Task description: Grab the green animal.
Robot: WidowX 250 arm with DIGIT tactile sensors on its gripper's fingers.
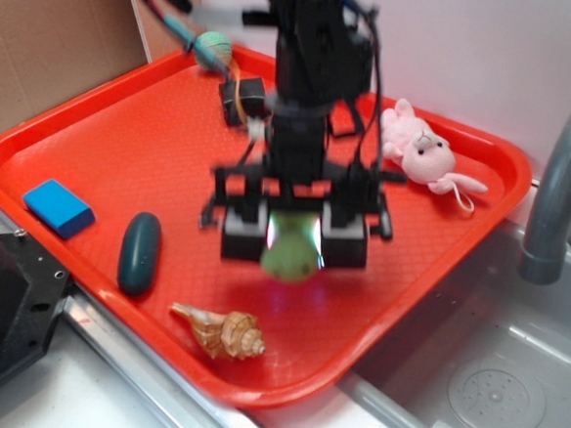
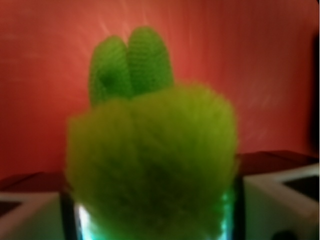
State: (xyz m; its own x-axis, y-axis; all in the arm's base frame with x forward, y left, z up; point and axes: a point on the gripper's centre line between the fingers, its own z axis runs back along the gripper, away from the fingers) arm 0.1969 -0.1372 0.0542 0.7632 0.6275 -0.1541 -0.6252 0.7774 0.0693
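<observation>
**Gripper squeezes the green animal over the red tray**

The gripper points down and its two blocky fingers are closed around the green animal. The toy sits between them, pressed on both sides. Its round, pale green end sticks out below the fingers. I cannot tell if it touches the tray or hangs just above it.

From the wrist view, the green animal fills most of the picture. Its body is fuzzy and yellow-green. Two smooth, knitted green bumps poke out past the fuzz.

The tray is red plastic with a raised rim. Near its front edge lies a brown, spiky seashell. To the left rests a dark teal oval thing, smooth and rounded. Farther left is a flat blue block. At the back right lies a soft pink plush. At the back sits a teal knitted ball. Beside the tray is a grey metal sink with a curved faucet.
</observation>
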